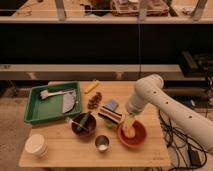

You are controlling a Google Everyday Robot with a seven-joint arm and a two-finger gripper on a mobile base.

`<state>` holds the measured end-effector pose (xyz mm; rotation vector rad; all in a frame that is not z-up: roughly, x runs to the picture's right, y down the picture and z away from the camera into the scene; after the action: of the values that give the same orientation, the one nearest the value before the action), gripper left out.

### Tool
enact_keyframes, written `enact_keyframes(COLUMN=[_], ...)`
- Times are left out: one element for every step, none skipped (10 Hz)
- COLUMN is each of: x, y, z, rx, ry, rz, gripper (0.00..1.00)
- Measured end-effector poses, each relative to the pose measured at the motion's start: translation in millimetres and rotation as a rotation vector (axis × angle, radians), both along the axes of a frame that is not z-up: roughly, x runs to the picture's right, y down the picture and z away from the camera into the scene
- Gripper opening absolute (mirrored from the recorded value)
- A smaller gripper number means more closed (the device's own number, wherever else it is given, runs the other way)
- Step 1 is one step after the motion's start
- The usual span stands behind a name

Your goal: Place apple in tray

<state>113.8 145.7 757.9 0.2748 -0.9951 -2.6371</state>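
Note:
The apple (134, 132) lies in the round orange bowl (141, 138) at the front right of the wooden table. It is partly hidden by my gripper (129, 125), which hovers above the bowl, over it. The white arm (147, 95) comes in from the right. The green tray (33, 112) stands at the table's left, well away from the gripper. It holds a brush-like tool (50, 93) and a grey flat item (68, 103).
A dark brown bowl (83, 125) with a green utensil sits left of the orange bowl. A metal cup (102, 143) and a white cup (36, 145) stand in front. A dark red cluster (94, 100), a yellow elongated item (91, 87), a blue item (112, 105) and a striped packet (110, 116) lie mid-table.

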Motion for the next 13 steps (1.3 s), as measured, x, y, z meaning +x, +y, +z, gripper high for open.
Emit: enact_keyframes(x=[1.0, 0.7, 0.9, 8.0, 17.2, 27.9, 41.2, 46.3, 46.7, 45.2, 43.9, 42.2, 41.3], y=[-0.4, -0.7, -0.4, 3.0, 6.6, 9.1, 12.9, 17.5, 20.8, 26.1, 33.6, 41.6, 47.5], z=[-0.3, -0.2, 1.2, 4.3, 4.9, 4.1, 1.7, -1.3, -2.2, -1.3, 1.3, 2.3, 2.9], rx=[0.001, 0.005, 0.012, 0.018, 0.023, 0.029, 0.035, 0.040, 0.039, 0.033, 0.021, 0.011, 0.007], ry=[0.001, -0.004, -0.012, -0.023, -0.033, -0.038, -0.038, -0.039, -0.039, -0.041, -0.043, -0.048, -0.055], rz=[0.001, 0.000, 0.012, 0.041, 0.067, 0.090, 0.113, 0.122, 0.120, 0.111, 0.107, 0.102, 0.098], gripper=[0.80, 0.80, 0.80, 0.80, 0.80, 0.80, 0.80, 0.80, 0.79, 0.72, 0.63, 0.59, 0.58])
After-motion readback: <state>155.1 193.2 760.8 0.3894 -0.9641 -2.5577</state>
